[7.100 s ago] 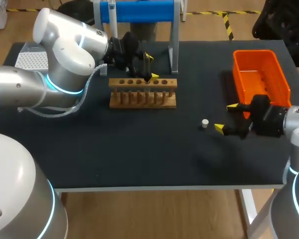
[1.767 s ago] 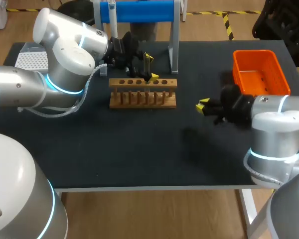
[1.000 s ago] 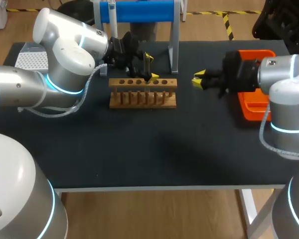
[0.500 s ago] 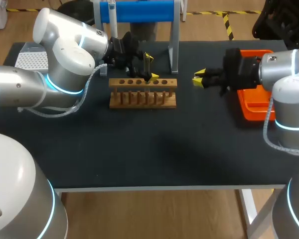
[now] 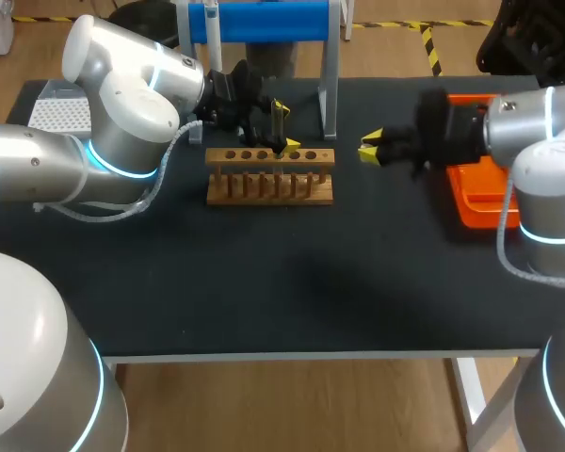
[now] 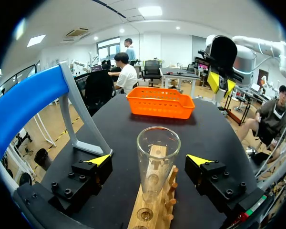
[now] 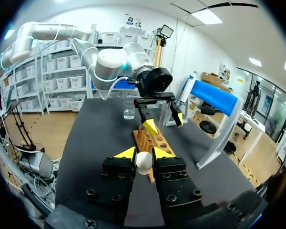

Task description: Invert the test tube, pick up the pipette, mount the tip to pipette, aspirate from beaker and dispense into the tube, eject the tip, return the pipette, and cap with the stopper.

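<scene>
The right gripper (image 5: 368,150), just right of the rack (image 5: 269,176), is clamped on the stopper (image 7: 144,162). The tube (image 6: 157,157) stands upright in the rack, mouth up, ahead of those jaws, between the left gripper's (image 6: 148,160) spread fingers, seemingly untouched.

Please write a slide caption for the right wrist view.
Right hand holds the white stopper before the wooden rack.
</scene>
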{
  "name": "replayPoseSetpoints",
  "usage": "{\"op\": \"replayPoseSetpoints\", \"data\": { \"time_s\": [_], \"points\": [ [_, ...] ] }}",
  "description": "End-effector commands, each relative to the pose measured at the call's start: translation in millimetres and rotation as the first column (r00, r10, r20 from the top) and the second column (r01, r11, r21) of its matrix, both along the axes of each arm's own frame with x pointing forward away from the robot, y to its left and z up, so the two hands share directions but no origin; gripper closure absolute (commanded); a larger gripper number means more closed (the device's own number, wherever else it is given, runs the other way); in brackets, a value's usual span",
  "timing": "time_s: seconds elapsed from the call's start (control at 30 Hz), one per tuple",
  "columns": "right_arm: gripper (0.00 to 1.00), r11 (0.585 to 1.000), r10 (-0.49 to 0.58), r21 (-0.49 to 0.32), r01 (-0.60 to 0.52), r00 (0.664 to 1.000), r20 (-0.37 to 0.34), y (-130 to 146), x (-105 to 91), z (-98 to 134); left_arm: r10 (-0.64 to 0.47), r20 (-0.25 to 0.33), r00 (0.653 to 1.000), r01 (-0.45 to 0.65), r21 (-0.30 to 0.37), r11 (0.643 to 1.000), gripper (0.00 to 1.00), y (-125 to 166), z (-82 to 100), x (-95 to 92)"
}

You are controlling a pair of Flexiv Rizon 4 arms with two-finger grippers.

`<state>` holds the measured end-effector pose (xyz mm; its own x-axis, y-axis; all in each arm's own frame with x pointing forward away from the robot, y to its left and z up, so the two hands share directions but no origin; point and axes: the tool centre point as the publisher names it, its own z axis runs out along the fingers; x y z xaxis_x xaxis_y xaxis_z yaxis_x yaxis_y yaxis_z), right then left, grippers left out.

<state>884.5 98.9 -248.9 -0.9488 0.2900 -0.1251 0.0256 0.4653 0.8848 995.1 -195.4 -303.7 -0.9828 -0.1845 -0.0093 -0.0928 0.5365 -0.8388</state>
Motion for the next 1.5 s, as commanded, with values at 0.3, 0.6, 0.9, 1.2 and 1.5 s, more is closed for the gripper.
{"op": "replayPoseSetpoints", "data": {
  "time_s": [0.3,0.6,0.9,1.2,1.5],
  "points": [
    [1.00,0.992,0.092,-0.084,-0.094,0.995,-0.026,41.3,34.8,17.8,-0.001,-0.002,1.000,0.001,0.002,1.000,0.00,-0.1,0.2,0.9],
    [1.00,0.984,0.138,-0.113,-0.141,0.990,-0.030,70.1,49.9,24.9,-0.001,-0.002,1.000,0.001,0.002,1.000,0.00,-0.1,0.2,0.9],
    [1.00,0.979,0.153,-0.132,-0.157,0.988,-0.039,87.1,59.8,29.6,-0.001,-0.002,1.000,0.001,0.002,1.000,0.00,-0.1,0.2,0.9],
    [1.00,0.976,0.161,-0.142,-0.165,0.986,-0.038,98.7,66.3,35.6,-0.001,-0.002,1.000,0.001,0.002,1.000,0.00,-0.1,0.2,0.9],
    [1.00,0.975,0.164,-0.144,-0.167,0.986,-0.036,103.4,68.7,35.7,-0.044,0.009,0.999,0.043,0.061,0.997,0.00,0.8,2.9,-0.5]
  ]
}}
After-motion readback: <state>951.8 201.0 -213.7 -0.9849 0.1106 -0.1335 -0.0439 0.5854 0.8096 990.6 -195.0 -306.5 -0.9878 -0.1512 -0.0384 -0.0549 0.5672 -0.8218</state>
